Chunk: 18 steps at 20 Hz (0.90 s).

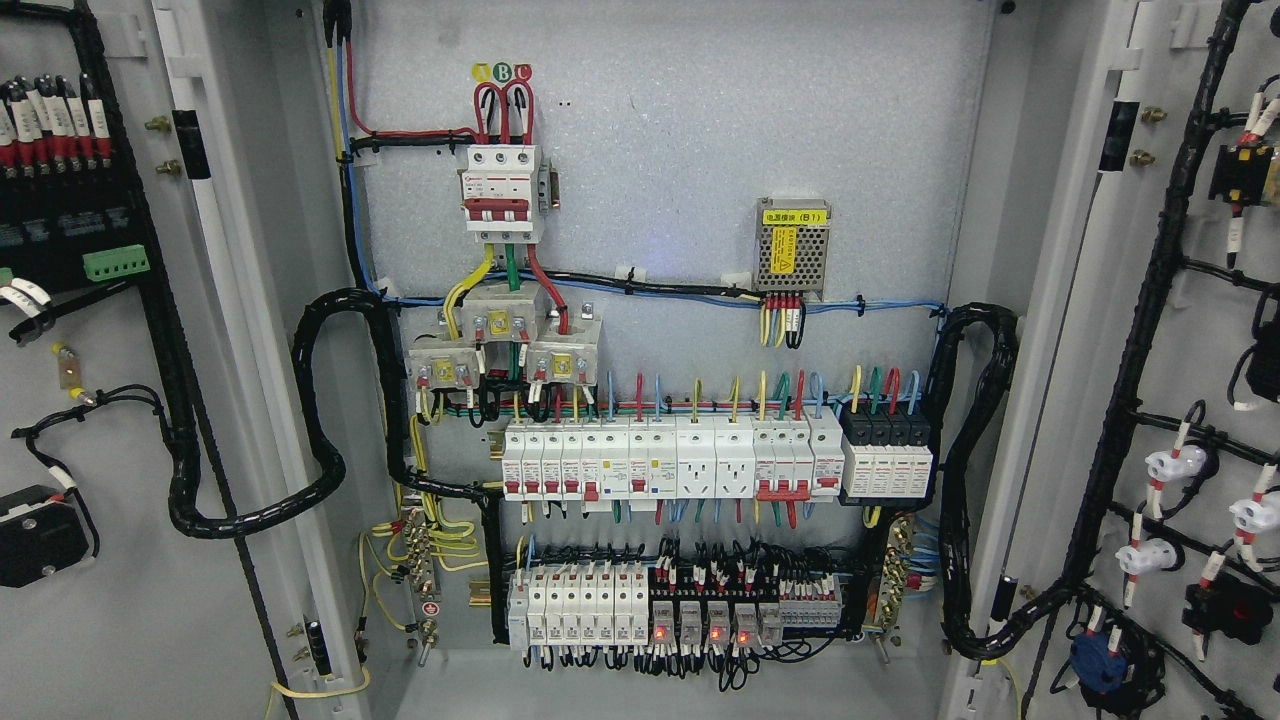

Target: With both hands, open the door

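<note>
Neither hand nor arm of the robot shows anywhere in the head view, so how the fingers stand and what they might hold cannot be told, and places can only be given by the cabinet itself.

Both doors stand swung wide open. The left door (120, 420) fills the picture's left edge, its inner face carrying black terminal blocks, a green connector (116, 262) and a thick black cable loom (330, 400) that loops across the hinge side into the cabinet. The right door (1180, 380) fills the right edge, with black wiring, white lamp holders and a blue part near its lower corner; another black loom (975, 450) bends across its hinge.

Between the doors lies the grey back panel (700, 120). High on it sits a three-pole main breaker (503, 190) fed by red wires, with a small perforated power supply (793, 245) to its right. Lower down run a row of white breakers (670, 460) and a second row with red-lit relays (700, 620).
</note>
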Each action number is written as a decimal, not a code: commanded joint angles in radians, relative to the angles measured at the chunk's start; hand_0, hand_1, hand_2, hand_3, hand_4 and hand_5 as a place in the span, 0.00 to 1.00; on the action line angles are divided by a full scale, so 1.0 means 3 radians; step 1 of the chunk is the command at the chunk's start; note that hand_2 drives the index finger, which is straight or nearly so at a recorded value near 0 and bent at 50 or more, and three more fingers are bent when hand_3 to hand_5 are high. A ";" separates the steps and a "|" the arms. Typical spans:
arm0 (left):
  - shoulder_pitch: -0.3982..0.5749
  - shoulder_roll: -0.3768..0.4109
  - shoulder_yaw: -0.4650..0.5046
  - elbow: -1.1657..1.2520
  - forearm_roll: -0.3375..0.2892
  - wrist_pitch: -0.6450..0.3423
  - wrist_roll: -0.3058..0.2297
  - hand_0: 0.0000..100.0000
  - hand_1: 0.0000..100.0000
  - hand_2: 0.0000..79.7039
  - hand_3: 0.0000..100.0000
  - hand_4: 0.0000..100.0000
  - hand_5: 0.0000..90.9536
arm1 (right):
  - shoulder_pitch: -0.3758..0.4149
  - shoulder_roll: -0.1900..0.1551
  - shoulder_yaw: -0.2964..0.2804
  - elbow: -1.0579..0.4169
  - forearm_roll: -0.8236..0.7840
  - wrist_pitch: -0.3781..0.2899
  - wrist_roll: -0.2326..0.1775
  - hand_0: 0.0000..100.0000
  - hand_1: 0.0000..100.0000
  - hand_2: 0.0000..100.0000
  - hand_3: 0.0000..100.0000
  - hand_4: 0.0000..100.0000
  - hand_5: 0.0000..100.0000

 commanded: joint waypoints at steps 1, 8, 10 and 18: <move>0.0095 -0.0323 -0.0310 -0.0744 -0.0332 0.0001 0.0286 0.29 0.00 0.04 0.03 0.03 0.00 | -0.0001 0.0052 0.0101 -0.0142 0.0018 0.0000 -0.0004 0.22 0.00 0.00 0.00 0.00 0.00; 0.0350 -0.0885 -0.0984 -0.1353 -0.0987 0.0006 0.0940 0.29 0.00 0.03 0.03 0.03 0.00 | -0.0088 0.0165 0.0244 -0.0224 0.0130 0.0005 -0.0014 0.22 0.00 0.00 0.00 0.00 0.00; 0.0427 -0.1099 -0.1118 -0.1425 -0.1171 0.0022 0.1124 0.29 0.00 0.03 0.03 0.03 0.00 | -0.0119 0.0247 0.0270 -0.0229 0.0191 0.0005 -0.0014 0.22 0.00 0.00 0.00 0.00 0.00; 0.0478 -0.1760 -0.1542 -0.1476 -0.1846 0.0093 0.1912 0.29 0.00 0.04 0.03 0.03 0.00 | -0.0221 0.0436 0.0612 -0.0245 0.0488 -0.0005 -0.0019 0.22 0.00 0.00 0.00 0.00 0.00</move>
